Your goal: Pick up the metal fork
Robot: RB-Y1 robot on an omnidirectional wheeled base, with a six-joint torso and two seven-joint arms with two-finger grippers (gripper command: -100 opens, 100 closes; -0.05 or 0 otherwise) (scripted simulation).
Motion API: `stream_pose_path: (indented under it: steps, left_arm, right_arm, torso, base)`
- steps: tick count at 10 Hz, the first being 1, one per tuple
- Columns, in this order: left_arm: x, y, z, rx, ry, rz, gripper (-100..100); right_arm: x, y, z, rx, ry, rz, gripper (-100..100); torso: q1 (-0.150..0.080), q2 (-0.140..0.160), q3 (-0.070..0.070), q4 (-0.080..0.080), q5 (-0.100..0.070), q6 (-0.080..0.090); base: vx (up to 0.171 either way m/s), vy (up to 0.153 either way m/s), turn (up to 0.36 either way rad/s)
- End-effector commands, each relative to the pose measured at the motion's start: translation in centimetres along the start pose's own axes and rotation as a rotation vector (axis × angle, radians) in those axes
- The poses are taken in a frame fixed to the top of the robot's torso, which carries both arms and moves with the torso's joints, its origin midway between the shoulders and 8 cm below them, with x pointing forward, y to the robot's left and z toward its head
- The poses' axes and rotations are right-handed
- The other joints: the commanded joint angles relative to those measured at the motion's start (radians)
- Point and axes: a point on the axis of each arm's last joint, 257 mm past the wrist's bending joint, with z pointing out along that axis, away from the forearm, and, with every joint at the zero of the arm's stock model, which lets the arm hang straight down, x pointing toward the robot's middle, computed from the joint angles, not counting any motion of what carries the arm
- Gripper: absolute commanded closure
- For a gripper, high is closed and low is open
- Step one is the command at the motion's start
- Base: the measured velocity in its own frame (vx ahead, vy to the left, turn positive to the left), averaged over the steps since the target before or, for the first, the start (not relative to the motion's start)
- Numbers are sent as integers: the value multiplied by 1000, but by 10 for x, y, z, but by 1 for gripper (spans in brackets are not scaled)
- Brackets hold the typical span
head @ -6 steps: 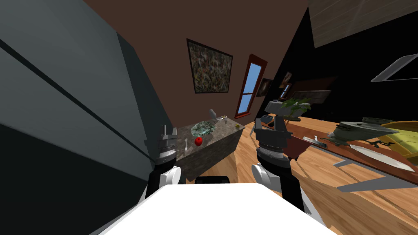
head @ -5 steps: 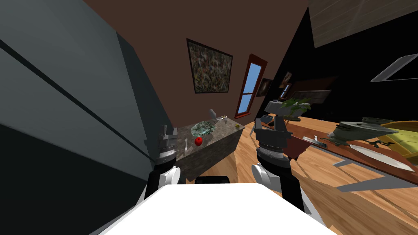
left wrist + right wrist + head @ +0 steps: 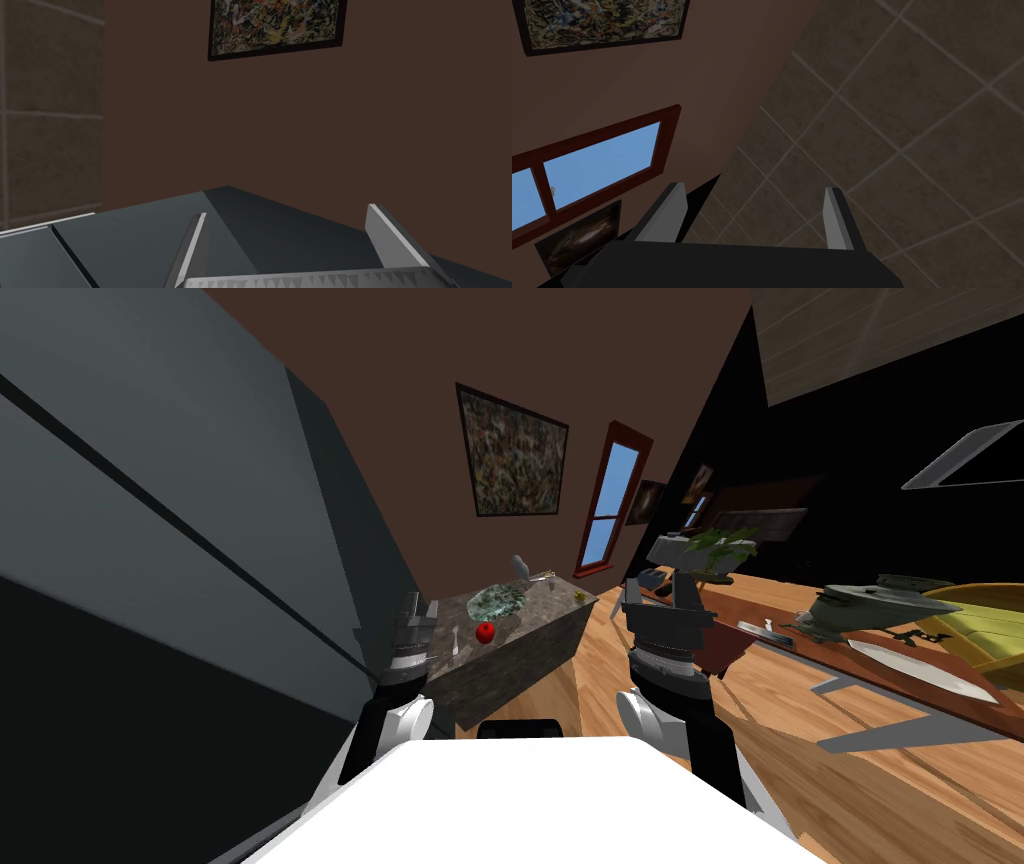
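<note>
The fork (image 3: 456, 638) is picked out on the near end of a counter (image 3: 540, 613) with a mottled grey-brown top, straight ahead across the wooden floor (image 3: 600, 688). It is seen as a pale sliver lying flat, with a red apple (image 3: 485, 632) just beside it. Further along the same top a green-patterned plate (image 3: 497, 602) is set, and behind that a small grey item (image 3: 519, 567) is stood, too small to be identified.

The left gripper (image 3: 418, 606) is held up in front of the tall dark grey cabinet (image 3: 200, 588), near the counter's near end and apart from the fork. In the left wrist view its fingers (image 3: 395, 235) are seen spread wide, with nothing between them, above a dark grey flat surface.

The right gripper (image 3: 657, 586) is raised on the other side, over the floor between the counter and a long red-brown table (image 3: 800, 653), well apart from the fork. Its fingers (image 3: 838, 220) are likewise held wide apart and nothing is gripped.

On the brown wall beyond the counter a framed painting (image 3: 513, 453) is hung, and a red-framed window (image 3: 612, 498) is set beside it.
</note>
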Motion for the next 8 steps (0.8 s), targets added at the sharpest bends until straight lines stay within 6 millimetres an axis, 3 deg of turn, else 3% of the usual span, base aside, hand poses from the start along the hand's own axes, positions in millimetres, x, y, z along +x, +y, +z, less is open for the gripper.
stream_pose_path:
  steps: [1, 8]
  left_arm:
    - [-1, 8, 3, -24, 37, 40, -100]
    - [-12, 36, 25, -109, 167, 229, -100]
  right_arm:
    - [0, 0, 0, 0, 0, 0, 0]
    - [0, 0, 0, 0, 0, 0, 0]
  torso:
    - [0, 0, 0, 0, 0, 0]
    - [-2, 3, 2, 1, 0, 0]
  base:
    - [-37, -25, -12]
    - [-53, -32, -12]
